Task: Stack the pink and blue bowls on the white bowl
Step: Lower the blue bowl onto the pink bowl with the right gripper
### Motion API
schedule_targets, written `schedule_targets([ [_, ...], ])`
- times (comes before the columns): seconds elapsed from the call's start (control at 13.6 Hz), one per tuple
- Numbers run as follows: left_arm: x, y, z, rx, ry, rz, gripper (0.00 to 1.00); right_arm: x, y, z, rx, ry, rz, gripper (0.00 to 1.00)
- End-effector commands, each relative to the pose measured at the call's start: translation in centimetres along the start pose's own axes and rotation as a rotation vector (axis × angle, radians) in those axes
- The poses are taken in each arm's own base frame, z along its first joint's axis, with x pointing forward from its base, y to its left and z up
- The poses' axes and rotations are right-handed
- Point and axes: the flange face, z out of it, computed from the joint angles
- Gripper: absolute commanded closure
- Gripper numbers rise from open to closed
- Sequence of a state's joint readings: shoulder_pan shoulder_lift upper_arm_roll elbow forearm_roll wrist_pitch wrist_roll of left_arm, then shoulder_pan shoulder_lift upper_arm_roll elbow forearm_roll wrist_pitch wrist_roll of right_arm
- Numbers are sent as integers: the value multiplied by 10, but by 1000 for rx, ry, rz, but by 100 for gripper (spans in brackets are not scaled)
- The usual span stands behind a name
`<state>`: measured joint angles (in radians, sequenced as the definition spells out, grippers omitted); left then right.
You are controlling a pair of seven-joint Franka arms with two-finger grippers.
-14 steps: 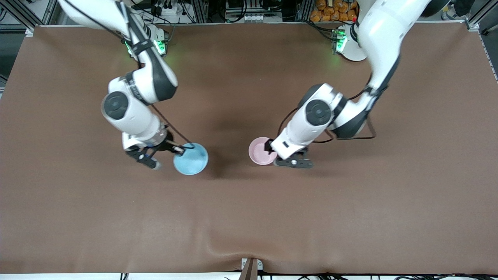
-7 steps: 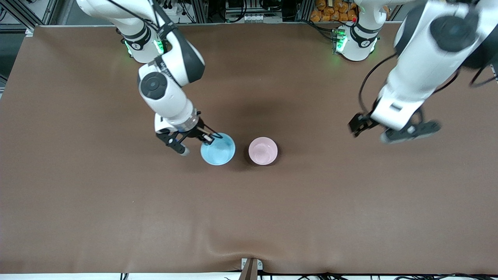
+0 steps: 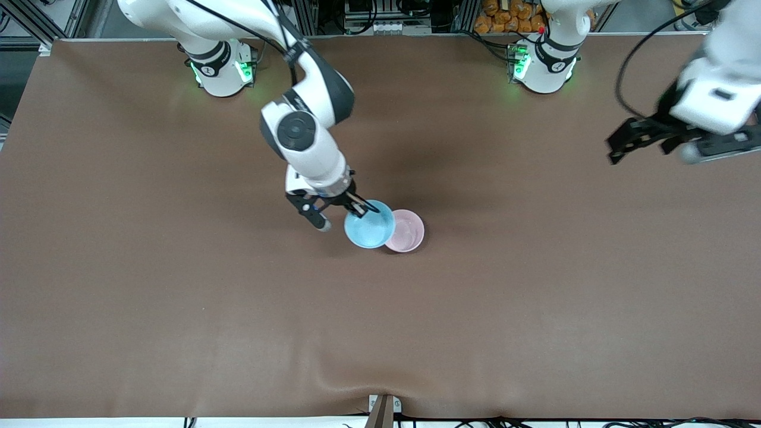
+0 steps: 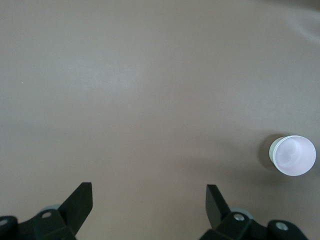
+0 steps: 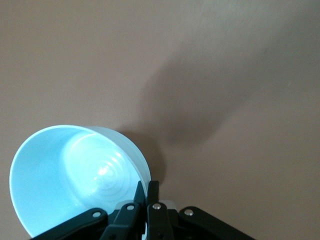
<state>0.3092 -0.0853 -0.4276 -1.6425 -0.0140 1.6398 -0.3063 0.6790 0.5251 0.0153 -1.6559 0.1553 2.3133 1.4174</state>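
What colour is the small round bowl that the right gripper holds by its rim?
Light sky blue glossy plastic bowl; the right wrist view shows it best.

Sky blue bowl [image 3: 368, 224], glossy; pale pink bowl [image 3: 407, 230]; plain brown tabletop [image 3: 178, 309]; arms white with black tools.

Brown matte table cover [image 3: 178, 309] fills nearly the whole front view, with a shallow wrinkle near the edge closest to the camera, where a small metal bracket [image 3: 383, 409] sits at mid-length. Along the top edge: aluminium frame rails [image 3: 35, 21], bundles of black cables [image 3: 416, 12] and a cluster of orange objects [image 3: 505, 15], too small to identify. Overhead light is even, leaving a soft dark shadow [image 3: 410, 160] on the cover near mid-table.
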Motion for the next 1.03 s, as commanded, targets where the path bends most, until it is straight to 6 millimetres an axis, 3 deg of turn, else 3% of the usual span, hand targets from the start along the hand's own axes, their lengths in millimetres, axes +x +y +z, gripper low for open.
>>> schedule_targets([
  [0.0,-13,-7,-9,-3,-11,9,0,-10,-20,16,6,6,54,100],
  [0.15,-15,-10,-9,3,-29,4,0,-29,-19,24,-4,1,52,100],
  [0.37,-17,-22,-33,-4,-19,-12,0,-57,-19,44,18,0,56,100],
  [0.74,-23,-28,-39,-26,-56,8,0,-57,-19,54,29,5,53,100],
  [0.96,-25,-26,-55,-27,-27,10,0,-56,-18,58,22,18,40,100],
])
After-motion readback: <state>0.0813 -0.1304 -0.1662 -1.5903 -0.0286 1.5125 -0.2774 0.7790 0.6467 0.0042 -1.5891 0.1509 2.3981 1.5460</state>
